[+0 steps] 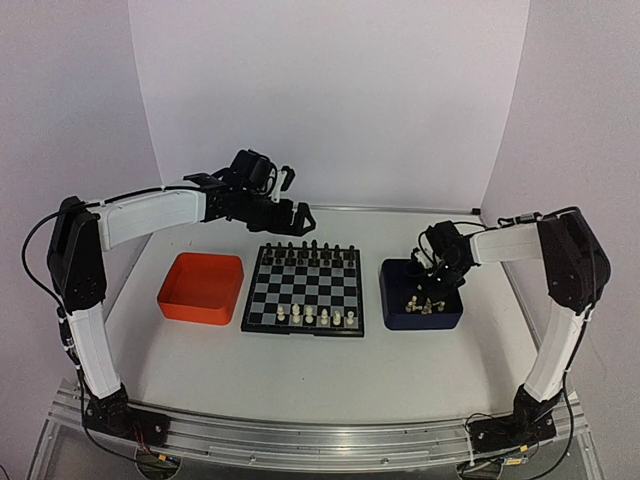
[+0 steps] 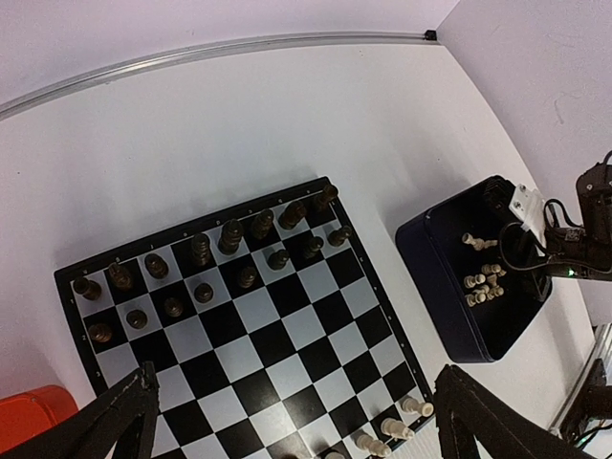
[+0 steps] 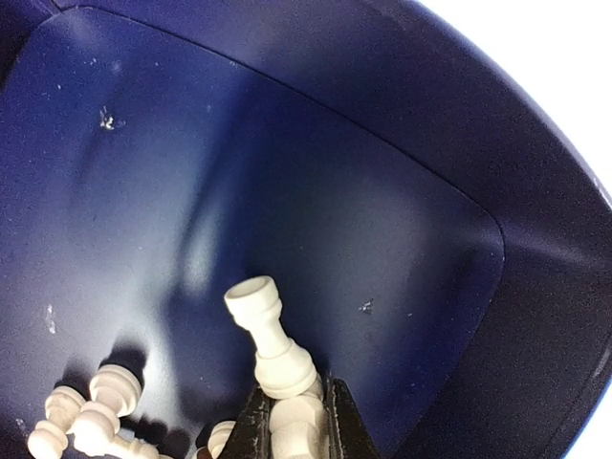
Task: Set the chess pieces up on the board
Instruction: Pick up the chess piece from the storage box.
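Right wrist view puts your right gripper (image 3: 294,406) down in the blue tray (image 3: 402,143), its jaws nearly together and clamped on a piece (image 3: 298,426), with a second one (image 3: 266,330) leaning on it (it may ride along). Treat these as light, hard, slick plastic: pinch low across the stem or they will pivot. More pieces (image 3: 91,411) lie loose in that tray. A few stand on the board (image 1: 305,290) along its near row, and black pieces (image 1: 305,250) line the far rows. The orange tray (image 1: 200,288) shows nothing inside. Your left gripper (image 1: 290,215) hangs above the board's far edge, jaws wide apart.

Bright, even light; soft wrist-view focus.
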